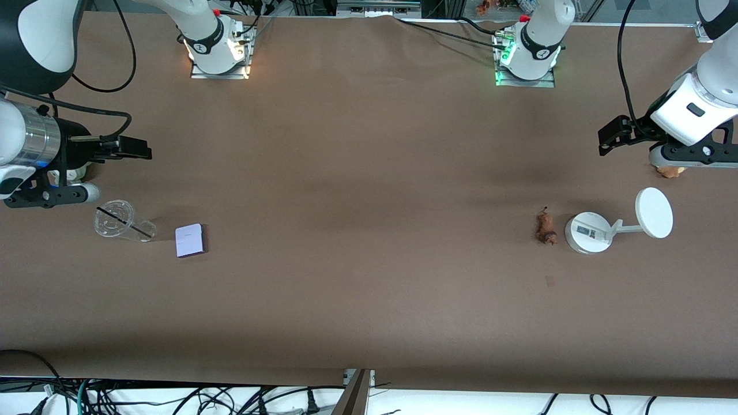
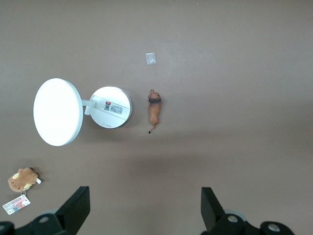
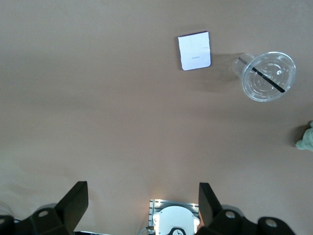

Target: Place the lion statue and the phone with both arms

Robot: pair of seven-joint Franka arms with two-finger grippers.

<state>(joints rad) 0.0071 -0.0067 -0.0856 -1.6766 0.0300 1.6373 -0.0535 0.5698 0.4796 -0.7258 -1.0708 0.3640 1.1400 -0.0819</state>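
Observation:
The lion statue (image 1: 545,227), a tiny reddish-brown figurine, lies on the table beside a white round stand; it also shows in the left wrist view (image 2: 155,110). The phone (image 1: 190,240), a pale lavender slab, lies flat toward the right arm's end of the table; it also shows in the right wrist view (image 3: 194,50). My left gripper (image 1: 612,136) is open and empty, up in the air at the left arm's end, apart from the lion; in its wrist view (image 2: 145,208) bare table shows between the fingers. My right gripper (image 1: 131,148) is open and empty in the air at the right arm's end (image 3: 143,205).
A white round stand (image 1: 588,231) with a disc on an arm stands beside the lion. A clear plastic cup (image 1: 123,222) stands upright beside the phone. A tan plush toy (image 1: 670,170) sits under the left arm. A grey-green plush (image 3: 306,139) lies near the cup.

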